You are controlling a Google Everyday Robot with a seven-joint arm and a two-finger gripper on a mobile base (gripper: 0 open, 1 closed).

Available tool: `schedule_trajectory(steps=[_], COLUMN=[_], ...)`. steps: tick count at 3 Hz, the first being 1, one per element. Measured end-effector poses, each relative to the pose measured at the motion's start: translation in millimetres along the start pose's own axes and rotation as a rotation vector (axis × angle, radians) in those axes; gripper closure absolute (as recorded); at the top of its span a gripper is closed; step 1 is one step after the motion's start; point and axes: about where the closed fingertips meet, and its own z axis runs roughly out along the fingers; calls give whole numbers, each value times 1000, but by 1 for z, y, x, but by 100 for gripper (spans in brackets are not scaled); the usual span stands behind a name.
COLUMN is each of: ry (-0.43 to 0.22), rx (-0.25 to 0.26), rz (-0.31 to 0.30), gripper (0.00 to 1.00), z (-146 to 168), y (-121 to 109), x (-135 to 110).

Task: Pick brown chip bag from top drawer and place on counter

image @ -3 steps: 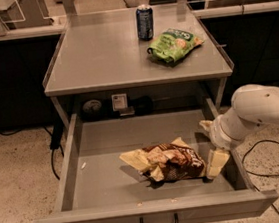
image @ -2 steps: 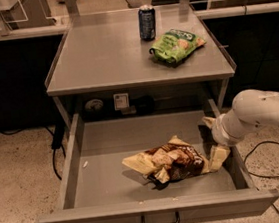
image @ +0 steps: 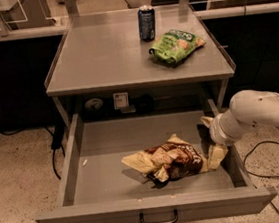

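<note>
Since the brown chip bag (image: 168,160) lies crumpled on the floor of the open top drawer (image: 107,137), in its front right part, the pick turns on one relation: the bag sits just to the left of the hand (image: 209,141). Its long axis runs roughly along the drawer's width, with the pale tan end toward the drawer's middle and the dark end toward its right wall. The hand hangs inside the drawer against that right wall, open and gripping nothing. Its nearer finger is just beside the bag's dark end, perhaps touching. The white arm (image: 260,115) reaches in from outside the drawer's right side. Above the drawer is the tabletop (image: 103,57), which carries a green chip bag (image: 175,45) and a dark soda can (image: 146,23) over the drawer's right half. No brand or writing can be read on either bag or on the can.
</note>
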Motion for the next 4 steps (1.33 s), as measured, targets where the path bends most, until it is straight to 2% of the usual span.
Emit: schedule_trajectory(steps=[2,3,4], ry=[-1,4,22], rx=[4,7,29], rz=[-13,-31,-74], gripper=[0,0,0], z=[5,-12,-55], y=[0,2,-16], x=[-6,-15,-43])
